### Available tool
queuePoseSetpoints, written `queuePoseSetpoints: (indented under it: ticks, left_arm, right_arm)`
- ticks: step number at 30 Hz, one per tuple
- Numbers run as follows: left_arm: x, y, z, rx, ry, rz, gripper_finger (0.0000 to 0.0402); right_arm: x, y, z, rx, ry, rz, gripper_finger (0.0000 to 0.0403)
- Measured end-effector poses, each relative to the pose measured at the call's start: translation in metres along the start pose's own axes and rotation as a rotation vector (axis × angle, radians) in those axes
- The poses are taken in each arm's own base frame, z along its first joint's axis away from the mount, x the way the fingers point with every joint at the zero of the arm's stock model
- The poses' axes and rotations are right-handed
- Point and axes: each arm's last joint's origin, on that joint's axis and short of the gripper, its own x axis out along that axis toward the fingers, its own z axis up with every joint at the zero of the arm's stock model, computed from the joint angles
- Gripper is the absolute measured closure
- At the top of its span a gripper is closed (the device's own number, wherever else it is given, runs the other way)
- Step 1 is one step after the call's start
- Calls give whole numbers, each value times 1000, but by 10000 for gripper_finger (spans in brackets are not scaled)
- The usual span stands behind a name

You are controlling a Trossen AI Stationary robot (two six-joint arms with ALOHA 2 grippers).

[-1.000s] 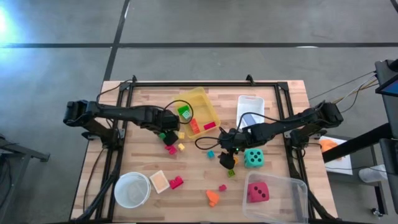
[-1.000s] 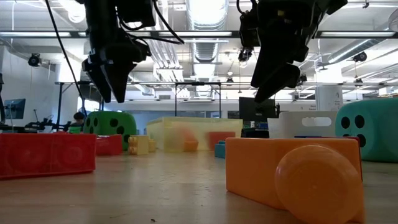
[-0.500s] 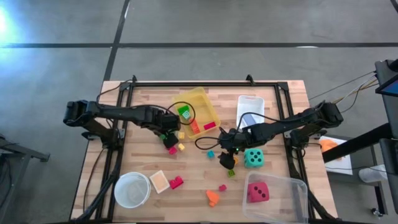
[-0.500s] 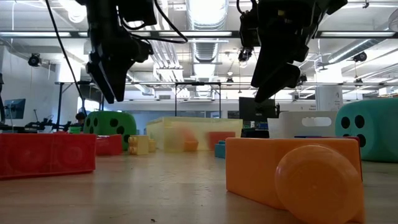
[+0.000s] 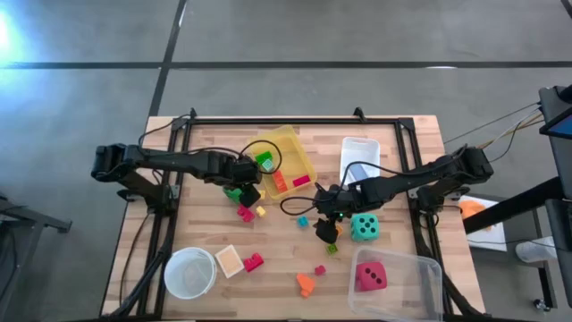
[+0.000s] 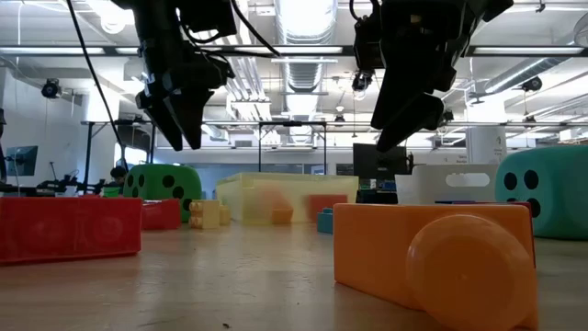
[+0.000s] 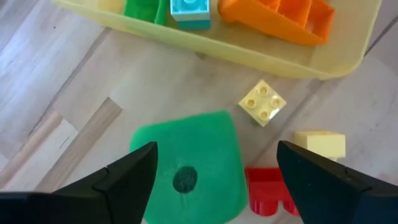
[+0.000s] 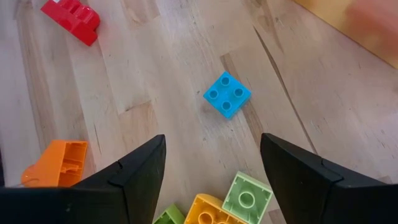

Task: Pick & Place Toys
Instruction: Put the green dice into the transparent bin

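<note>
My left gripper (image 5: pixel 241 182) hangs open above the green dotted die (image 7: pixel 186 168), which rests on the wood beside the yellow bin (image 5: pixel 284 159). Its fingers stand to either side of the die and well above it, as the low view shows (image 6: pixel 180 129). A yellow block (image 7: pixel 262 102), a pale yellow block (image 7: pixel 320 144) and a red block (image 7: pixel 267 190) lie close by. My right gripper (image 5: pixel 328 222) hangs open over a blue block (image 8: pixel 227 93), a light green block (image 8: pixel 247 198) and a yellow block (image 8: pixel 208 213), holding nothing.
The teal die (image 5: pixel 364 226) sits right of my right gripper. The pink-red die (image 5: pixel 370 275) lies in the clear bin (image 5: pixel 420 268). A white bin (image 5: pixel 359 154), a white bowl (image 5: pixel 189 273) and scattered orange (image 5: pixel 306 284) and red (image 5: pixel 254 261) blocks lie around.
My left gripper has tipped a little, its fingertips swinging toward the table's right edge and the yellow bin, staying at the same height above the green die. My right gripper has kept still.
</note>
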Motion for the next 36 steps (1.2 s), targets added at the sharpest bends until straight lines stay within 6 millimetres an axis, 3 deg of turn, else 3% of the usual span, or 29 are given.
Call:
queuePoseSetpoints:
  ticks: [7,23,28,36]
  left_arm:
    - [0,0,0,-2,0,0,6]
    - [7,1,-9,26,74,-27,13]
    - [16,7,-16,-84,102,36,15]
    - [22,10,-24,-82,135,56,15]
  right_arm:
    - [0,0,0,0,0,0,148]
    - [0,0,0,0,0,1,148]
    - [0,0,0,0,0,0,148]
    - [0,0,0,0,0,0,148]
